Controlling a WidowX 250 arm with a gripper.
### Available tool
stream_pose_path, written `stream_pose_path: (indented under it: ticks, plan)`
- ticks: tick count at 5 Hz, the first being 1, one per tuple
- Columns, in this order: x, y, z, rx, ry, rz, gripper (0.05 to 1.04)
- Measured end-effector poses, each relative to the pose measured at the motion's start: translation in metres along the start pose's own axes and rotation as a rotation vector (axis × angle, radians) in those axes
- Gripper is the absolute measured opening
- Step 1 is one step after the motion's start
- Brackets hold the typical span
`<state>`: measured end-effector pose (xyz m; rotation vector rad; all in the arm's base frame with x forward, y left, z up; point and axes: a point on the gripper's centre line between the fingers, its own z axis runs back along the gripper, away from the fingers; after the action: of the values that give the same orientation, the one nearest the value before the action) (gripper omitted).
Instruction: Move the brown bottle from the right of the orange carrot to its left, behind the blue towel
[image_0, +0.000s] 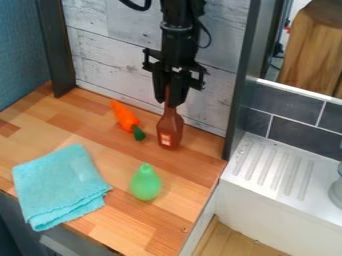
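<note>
1 fixed camera looks down at a slant from above the wooden counter (190, 189), facing the wall (107, 55).

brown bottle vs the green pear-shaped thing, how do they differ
The brown bottle is taller and slimmer, with a long neck; the green pear-shaped thing is squat and rounded. The brown bottle bears a pale and orange label, while the green pear-shaped thing is plain. The gripper holds the brown bottle by its neck; the green pear-shaped thing sits untouched. Both narrow towards the top.
</note>
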<state>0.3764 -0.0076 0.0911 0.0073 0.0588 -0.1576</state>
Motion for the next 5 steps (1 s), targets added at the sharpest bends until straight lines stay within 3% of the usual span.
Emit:
stream_pose_path:
  ticks: [1,2,3,4,5]
  plan:
    - [-0.009,0.005,0.005,0.029,0.061,0.009,0.344]
    - [-0.022,0.000,0.046,0.008,0.012,-0.030,0.344]
    - [-0.044,0.013,0.060,-0.001,0.081,0.014,0.344]
    - [-0.060,0.053,0.062,0.008,0.124,0.136,0.344]
    - [-0.060,0.088,0.047,0.036,0.166,0.231,0.344]
